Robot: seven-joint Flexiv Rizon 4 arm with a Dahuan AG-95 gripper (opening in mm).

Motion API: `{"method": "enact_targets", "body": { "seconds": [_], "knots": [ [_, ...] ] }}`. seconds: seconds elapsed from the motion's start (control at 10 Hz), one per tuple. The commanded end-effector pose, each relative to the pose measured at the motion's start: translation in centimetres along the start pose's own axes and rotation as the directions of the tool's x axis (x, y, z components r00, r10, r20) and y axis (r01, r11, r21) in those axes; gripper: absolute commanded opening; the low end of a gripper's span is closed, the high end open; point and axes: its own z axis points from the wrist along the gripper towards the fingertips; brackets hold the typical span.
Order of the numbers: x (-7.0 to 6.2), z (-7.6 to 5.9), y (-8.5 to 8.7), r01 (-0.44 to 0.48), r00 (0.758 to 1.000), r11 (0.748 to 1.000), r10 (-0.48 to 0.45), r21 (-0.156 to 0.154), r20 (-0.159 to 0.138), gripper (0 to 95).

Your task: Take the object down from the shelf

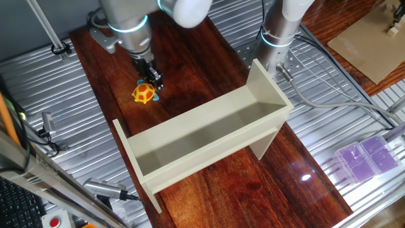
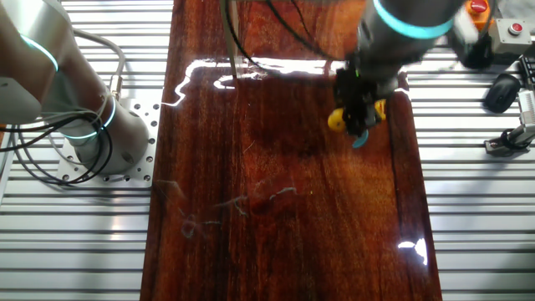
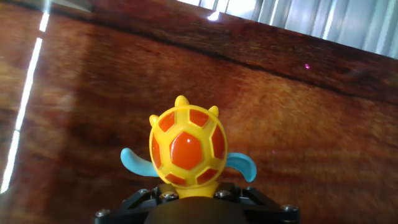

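Note:
The toy turtle, with a yellow head, an orange and yellow shell and blue flippers, is off the shelf and low over the wooden table, left of the shelf's far end. My gripper is shut on its neck. In the hand view the turtle fills the centre, with its head end pinched at the gripper. The other fixed view shows the turtle under the gripper. The beige trough shelf holds nothing. I cannot tell whether the turtle touches the table.
The dark wooden tabletop lies on a ribbed metal bench. A second arm's base stands behind the shelf's far end panel. A purple box sits at the right. Cables and tools lie along the left edge.

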Motion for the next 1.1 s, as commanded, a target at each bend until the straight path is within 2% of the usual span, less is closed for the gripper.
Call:
{"method": "enact_targets", "body": {
  "seconds": [0.1,0.7,0.8,1.0,1.1],
  "knots": [
    [0.2,-0.4,0.2,0.041,0.999,0.999,-0.041,-0.005,-0.007,0.0],
    [0.2,-0.3,0.1,0.034,0.999,0.999,-0.034,-0.005,-0.010,0.0],
    [0.0,0.5,-0.4,0.039,0.999,0.999,-0.039,-0.008,-0.002,0.0],
    [-0.6,3.6,-2.0,0.054,0.998,0.998,-0.054,-0.009,0.014,0.0],
    [-0.7,4.5,-2.4,0.058,0.998,0.998,-0.058,-0.007,0.019,0.0]
  ]
}}
